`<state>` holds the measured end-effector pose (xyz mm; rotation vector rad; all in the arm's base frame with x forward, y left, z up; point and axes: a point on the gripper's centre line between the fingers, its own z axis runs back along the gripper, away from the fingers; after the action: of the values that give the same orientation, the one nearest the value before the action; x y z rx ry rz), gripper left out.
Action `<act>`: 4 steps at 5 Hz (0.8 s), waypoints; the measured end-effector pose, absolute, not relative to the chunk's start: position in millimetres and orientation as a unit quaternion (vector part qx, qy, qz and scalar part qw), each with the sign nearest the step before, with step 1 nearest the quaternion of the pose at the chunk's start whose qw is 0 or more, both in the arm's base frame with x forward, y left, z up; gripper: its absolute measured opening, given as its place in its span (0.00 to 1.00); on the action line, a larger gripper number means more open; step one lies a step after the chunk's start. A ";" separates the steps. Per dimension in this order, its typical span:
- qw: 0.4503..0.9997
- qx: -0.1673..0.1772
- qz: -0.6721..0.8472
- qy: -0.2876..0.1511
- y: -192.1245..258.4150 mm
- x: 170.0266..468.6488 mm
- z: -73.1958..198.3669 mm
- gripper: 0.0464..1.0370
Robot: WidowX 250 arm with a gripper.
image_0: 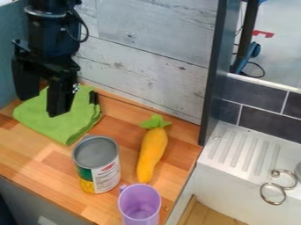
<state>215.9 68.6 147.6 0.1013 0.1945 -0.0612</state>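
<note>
The purple cup (140,205) at six o'clock could topple if the can (99,169) at seven were bumped; the yellow toy vegetable (153,151) beyond might roll. At nine, the green cloth (61,121) could snag my claw (43,96), spread and empty beside it, if I dipped carelessly.

Soft, fairly bright light covers the counter (35,162), with a pale sheen towards its left edge. The planked wall (159,66) behind the back edge is evenly lit, and the white sink (226,173), beyond the right edge, is among the brightest areas, faint shading marking its grooves. Small highlights glint on the metal rings (273,193) and the rim of the can (97,169). Shade deepens inside the purple cup (140,204) and along the cabinet front (26,202). The black tool (42,105) is so dark that much of its surface detail merges.
</note>
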 end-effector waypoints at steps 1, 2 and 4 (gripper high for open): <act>0.993 0.047 -0.030 0.107 68.0 215.4 142.4 0.96; 0.998 0.029 -0.005 0.061 83.5 239.8 147.8 0.96; 0.999 0.033 0.016 0.018 129.5 278.5 128.9 0.96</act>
<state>278.5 129.5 128.9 0.0655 0.0353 0.0328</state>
